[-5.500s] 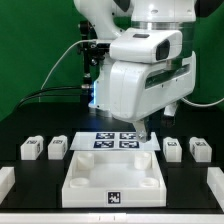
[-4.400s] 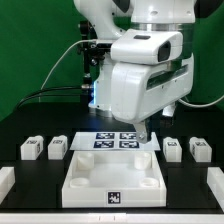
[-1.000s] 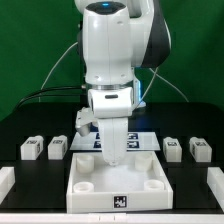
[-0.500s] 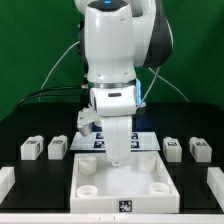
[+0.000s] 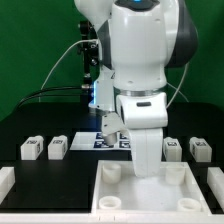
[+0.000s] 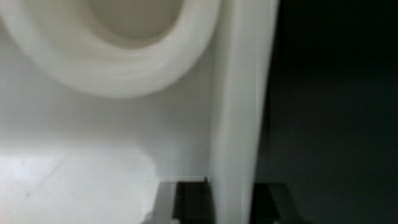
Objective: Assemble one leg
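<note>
My hand (image 6: 233, 203) pinches a wall of the white tray (image 5: 160, 203), which has slid across the bench (image 5: 40, 185) toward the exterior view's right within the last second. The four legs lie untouched either side of the marker board (image 5: 105, 140); the nearest leg (image 5: 172, 148) sits just beyond the tray. Fitting, I judge, comes next.

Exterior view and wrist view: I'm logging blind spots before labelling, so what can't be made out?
Gripper: exterior view, its tips merge with the large white square plastic tray.
White marker board: exterior view, mostly behind the arm.
Small white oblong plastic legs: exterior view, tags too small.
Tray's front: cut by the bottom edge.
Wrist view: blurred.
</note>
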Controlling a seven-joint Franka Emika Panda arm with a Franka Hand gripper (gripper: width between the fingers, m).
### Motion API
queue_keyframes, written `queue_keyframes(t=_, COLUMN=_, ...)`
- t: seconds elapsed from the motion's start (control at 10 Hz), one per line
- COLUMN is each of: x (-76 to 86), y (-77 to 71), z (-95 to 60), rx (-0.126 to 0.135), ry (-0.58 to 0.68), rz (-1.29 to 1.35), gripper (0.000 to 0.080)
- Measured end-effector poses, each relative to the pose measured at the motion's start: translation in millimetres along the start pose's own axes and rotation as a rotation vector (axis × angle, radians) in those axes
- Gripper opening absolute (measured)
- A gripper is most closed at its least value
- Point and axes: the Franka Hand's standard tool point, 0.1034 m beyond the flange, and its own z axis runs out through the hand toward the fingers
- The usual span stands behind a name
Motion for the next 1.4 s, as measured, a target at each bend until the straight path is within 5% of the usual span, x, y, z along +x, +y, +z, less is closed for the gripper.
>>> queue_keyframes(t=0.3, x=25.2, y=1.1, z=2.8, rx=0.011, ry=0.003, rz=0.005, gripper=0.0064)
queue_keyframes(t=0.8, x=27.5, y=0.7, z=2.8, rx=0.006, ry=0.005, rz=0.009, gripper=0.0065)
queue_keyframes(t=1.0, x=27.1, y=0.7, z=3.0, rx=0.007, ry=0.005, rz=0.01, gripper=0.0283)
queue_keyframes(t=1.1, x=26.9, y=0.8, z=3.0, rx=0.007, ry=0.005, rz=0.01, gripper=0.0283)
queue_keyframes(t=1.3, x=26.6, y=0.8, z=3.0, rx=0.007, ry=0.005, rz=0.011, gripper=0.0584)
queue_keyframes(t=1.4, x=26.5, y=0.8, z=3.0, rx=0.007, ry=0.005, rz=0.011, gripper=0.0584)
